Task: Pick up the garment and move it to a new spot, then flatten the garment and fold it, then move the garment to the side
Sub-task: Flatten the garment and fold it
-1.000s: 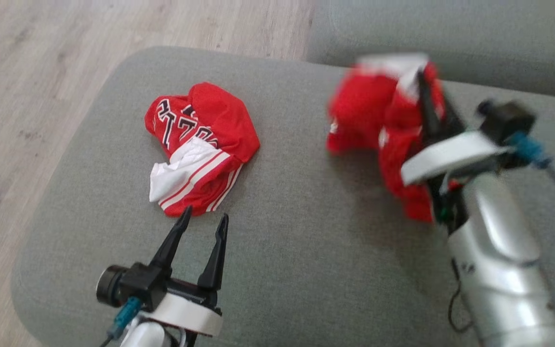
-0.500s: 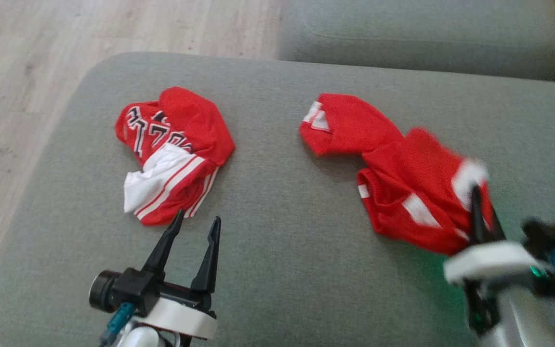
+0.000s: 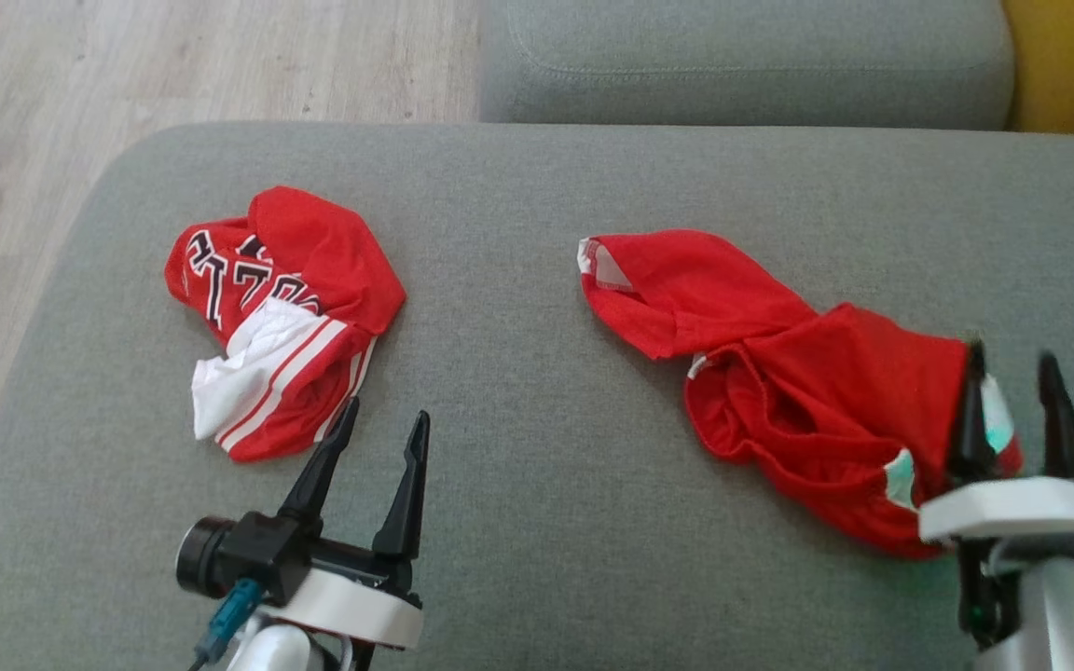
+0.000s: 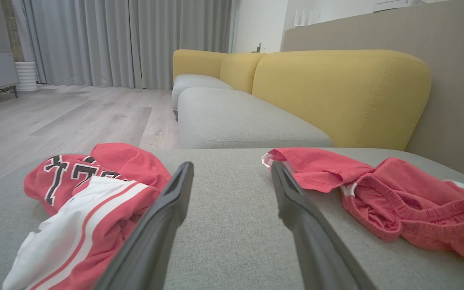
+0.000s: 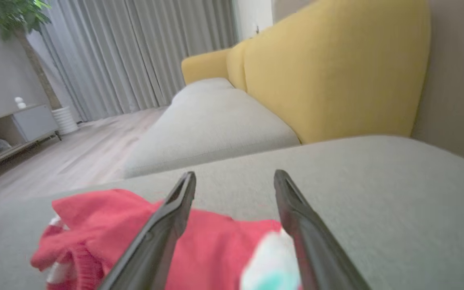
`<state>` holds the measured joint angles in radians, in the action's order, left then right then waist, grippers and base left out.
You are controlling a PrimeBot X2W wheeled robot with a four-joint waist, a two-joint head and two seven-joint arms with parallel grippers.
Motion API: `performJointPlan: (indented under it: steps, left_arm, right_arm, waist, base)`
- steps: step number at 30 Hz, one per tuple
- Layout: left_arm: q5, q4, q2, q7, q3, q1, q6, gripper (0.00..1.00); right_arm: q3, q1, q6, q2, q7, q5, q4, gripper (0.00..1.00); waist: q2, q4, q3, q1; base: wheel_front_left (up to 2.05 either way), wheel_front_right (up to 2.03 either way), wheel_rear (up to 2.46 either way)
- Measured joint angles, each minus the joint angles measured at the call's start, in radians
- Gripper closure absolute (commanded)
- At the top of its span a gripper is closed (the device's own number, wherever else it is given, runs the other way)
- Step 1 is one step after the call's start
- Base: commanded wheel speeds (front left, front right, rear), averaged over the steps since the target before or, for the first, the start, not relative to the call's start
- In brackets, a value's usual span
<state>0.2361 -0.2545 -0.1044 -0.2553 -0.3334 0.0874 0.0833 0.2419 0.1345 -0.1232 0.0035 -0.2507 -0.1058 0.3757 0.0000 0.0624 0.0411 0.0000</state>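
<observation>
The red garment (image 3: 807,391) lies in a crumpled heap on the right part of the grey cushion (image 3: 537,485); its long way runs from far and left to near and right; its near end sits just at the right tool (image 3: 1011,356), whose two fingers stand wide apart with nothing pinched. The left tool (image 3: 386,410) is wide too and holds nothing; it is well apart from that garment, just beside another red and white garment (image 3: 285,308). So the right arm looks nearer for pulling the heap flat.
</observation>
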Motion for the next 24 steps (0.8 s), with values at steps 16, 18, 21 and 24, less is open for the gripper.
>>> performJointPlan:
  steps: [16, 18, 21, 24]
  left_arm:
    - [-0.009, -0.001, 0.018, 0.0, 0.012, -0.001, 0.011, 0.0]
    - [-0.009, -0.001, 0.018, 0.0, 0.013, 0.0, 0.014, 0.0]
    - [-0.009, -0.002, 0.019, 0.0, 0.012, 0.0, 0.016, 0.0]
    - [-0.009, -0.005, 0.023, 0.0, 0.011, 0.007, 0.023, 0.0]
  right_arm:
    - [-0.282, -0.163, 0.0, 0.001, 0.007, 0.066, -0.169, 0.0]
    - [-0.307, -0.137, 0.0, 0.001, 0.044, 0.08, -0.125, 0.0]
    - [-0.31, -0.07, 0.0, 0.001, 0.108, 0.093, -0.045, 0.0]
    - [-0.3, 0.004, 0.0, -0.001, 0.163, 0.107, 0.045, 0.0]
  waist:
    - [0.0, 0.037, -0.01, -0.0001]
    - [0.0, 0.046, 0.001, 0.0]
    - [0.0, 0.062, 0.017, 0.0]
    - [0.0, 0.082, 0.032, 0.0001]
  base:
    - [0.0, 0.0, 0.0]
    - [0.0, 0.0, 0.0]
    - [0.0, 0.0, 0.0]
    - [0.0, 0.0, 0.0]
